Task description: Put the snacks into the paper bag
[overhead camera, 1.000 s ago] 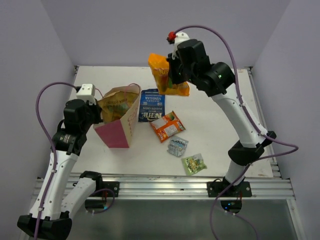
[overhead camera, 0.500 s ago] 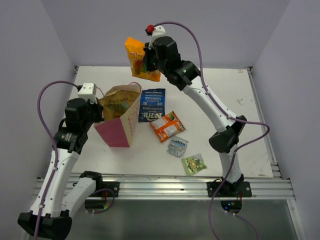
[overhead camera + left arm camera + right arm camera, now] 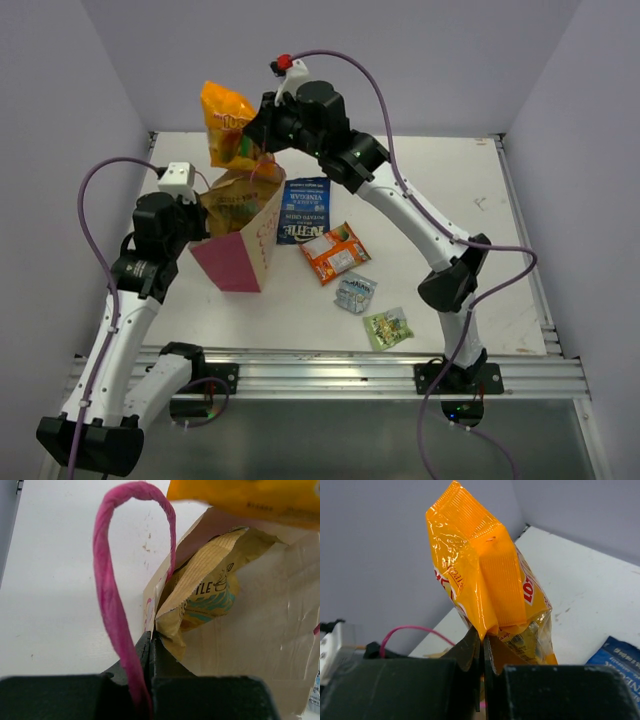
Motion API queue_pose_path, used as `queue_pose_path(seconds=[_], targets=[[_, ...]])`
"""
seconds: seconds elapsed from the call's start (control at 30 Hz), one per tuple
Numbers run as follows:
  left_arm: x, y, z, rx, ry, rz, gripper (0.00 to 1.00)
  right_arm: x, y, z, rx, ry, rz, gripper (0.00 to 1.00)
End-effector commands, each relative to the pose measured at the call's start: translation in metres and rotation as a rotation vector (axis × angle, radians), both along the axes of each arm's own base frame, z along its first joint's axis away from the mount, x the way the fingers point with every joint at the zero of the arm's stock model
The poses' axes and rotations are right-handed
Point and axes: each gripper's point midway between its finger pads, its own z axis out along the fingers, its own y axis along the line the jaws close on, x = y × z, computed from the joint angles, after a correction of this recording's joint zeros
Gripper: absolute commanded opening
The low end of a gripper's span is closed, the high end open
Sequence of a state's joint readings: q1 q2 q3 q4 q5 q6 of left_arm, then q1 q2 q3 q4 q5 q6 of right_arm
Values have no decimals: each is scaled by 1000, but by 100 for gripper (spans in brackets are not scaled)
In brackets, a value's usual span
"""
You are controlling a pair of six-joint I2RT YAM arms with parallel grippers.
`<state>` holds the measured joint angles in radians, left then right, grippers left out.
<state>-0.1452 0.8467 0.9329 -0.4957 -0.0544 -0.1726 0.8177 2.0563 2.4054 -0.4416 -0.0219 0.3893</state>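
Note:
The paper bag [image 3: 233,262] stands upright at the left with the tan-and-teal chip bag [image 3: 228,205] inside it, also seen in the left wrist view [image 3: 210,585]. My left gripper [image 3: 198,228] is shut on the bag's left rim [image 3: 151,630], beside its pink handle [image 3: 112,605]. My right gripper [image 3: 262,135] is shut on the orange-yellow bag [image 3: 228,125], held in the air above the bag's mouth [image 3: 485,580]. On the table lie the dark blue chip bag [image 3: 303,211], the orange-red pack [image 3: 335,252], the silver-blue packet [image 3: 354,292] and the green packet [image 3: 387,328].
The white table [image 3: 440,230] is walled by purple panels at the back and sides. A metal rail [image 3: 330,370] runs along the near edge. The right arm reaches across the table's middle above the loose packets.
My right gripper has carried the orange-yellow bag leftward from the table's back centre to above the paper bag's mouth. The left gripper and paper bag have stayed put.

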Motion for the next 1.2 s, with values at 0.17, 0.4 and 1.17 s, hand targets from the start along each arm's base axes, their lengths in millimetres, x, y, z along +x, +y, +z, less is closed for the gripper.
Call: queue_pose_path(seconds=[0.17, 0.4, 1.17], targets=[[5, -4, -4, -14, -4, -12, 0, -84, -22, 77, 210, -14, 160, 0], [6, -5, -5, -16, 2, -11, 0, -106, -42, 21, 113, 96, 160, 0], [0, -3, -2, -19, -4, -7, 0, -61, 56, 20, 201, 104, 261, 0]])
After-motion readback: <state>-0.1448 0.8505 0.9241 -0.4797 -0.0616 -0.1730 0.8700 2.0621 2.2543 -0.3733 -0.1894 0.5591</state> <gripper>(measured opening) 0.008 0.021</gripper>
